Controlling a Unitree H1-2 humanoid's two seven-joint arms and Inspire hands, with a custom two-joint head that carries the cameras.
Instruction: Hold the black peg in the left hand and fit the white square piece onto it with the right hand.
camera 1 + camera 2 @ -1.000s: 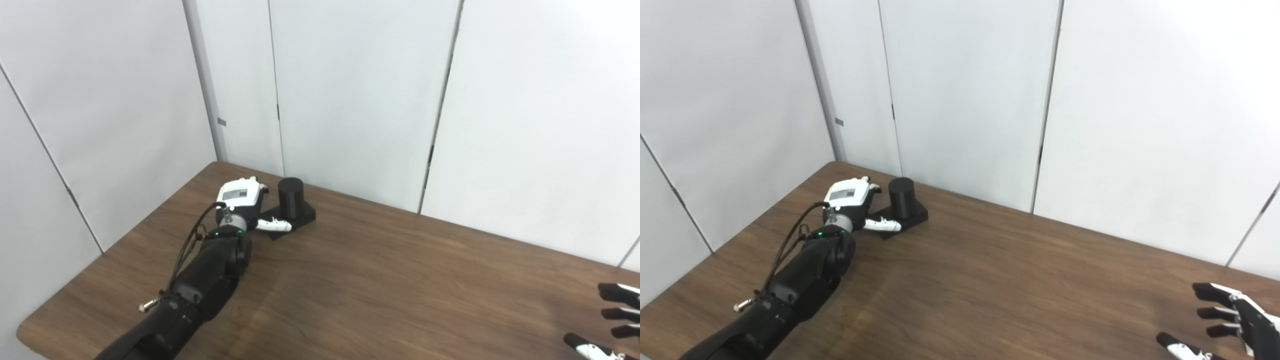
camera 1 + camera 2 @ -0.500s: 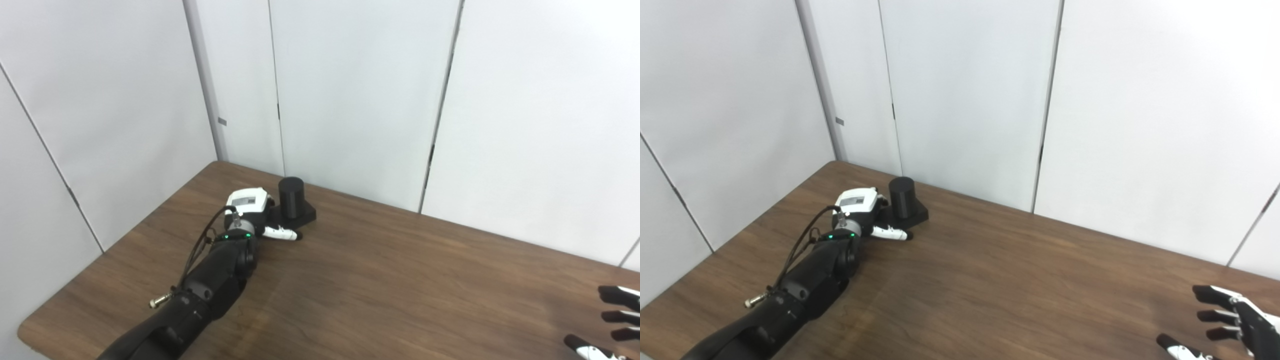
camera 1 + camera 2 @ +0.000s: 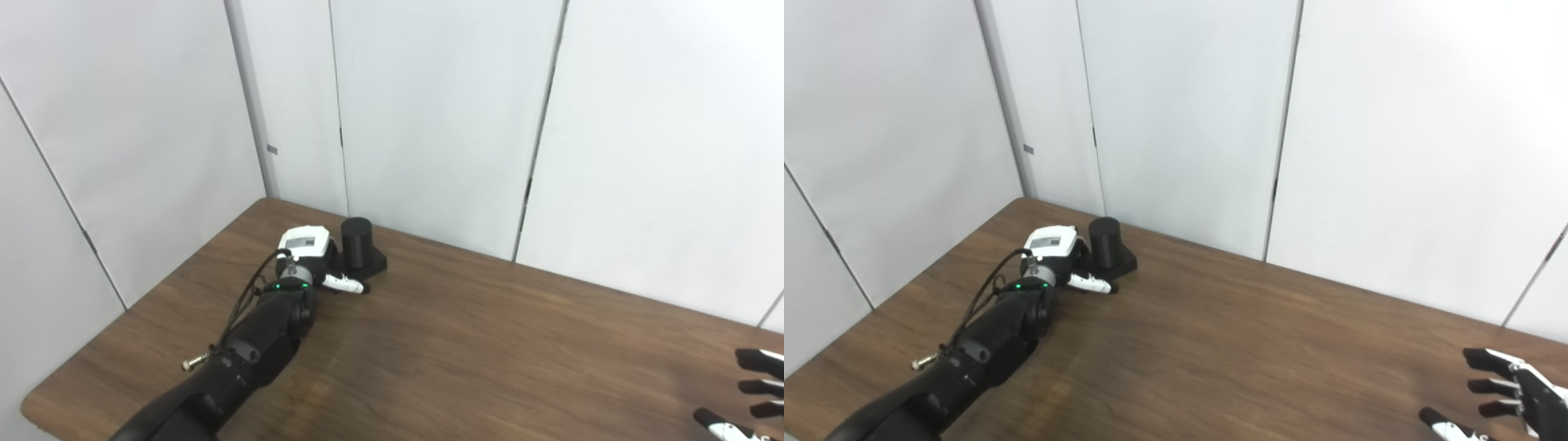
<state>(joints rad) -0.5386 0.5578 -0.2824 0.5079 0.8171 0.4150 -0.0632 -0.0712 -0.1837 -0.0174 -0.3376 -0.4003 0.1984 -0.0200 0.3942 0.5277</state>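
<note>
The black peg [image 3: 356,241] is a short cylinder standing upright on a black square base [image 3: 375,264] at the far left of the table, near the wall. My left hand [image 3: 304,247] sits right against the base's left side. Its white thumb [image 3: 343,283] stretches along the front edge of the base, and its fingers are hidden behind the hand's back. My right hand [image 3: 1513,392] is open and empty at the bottom right, fingers spread above the table. No white square piece is in view.
The brown wooden table [image 3: 465,343] is bounded by white wall panels [image 3: 429,122] at the back and left. Its rounded front-left corner [image 3: 37,407] shows at the lower left. My black left forearm [image 3: 257,343] lies diagonally over the left part.
My left hand has moved right and turned, closing in on the peg's base, with its thumb now along the base's front. The peg has not moved. The right hand has barely moved.
</note>
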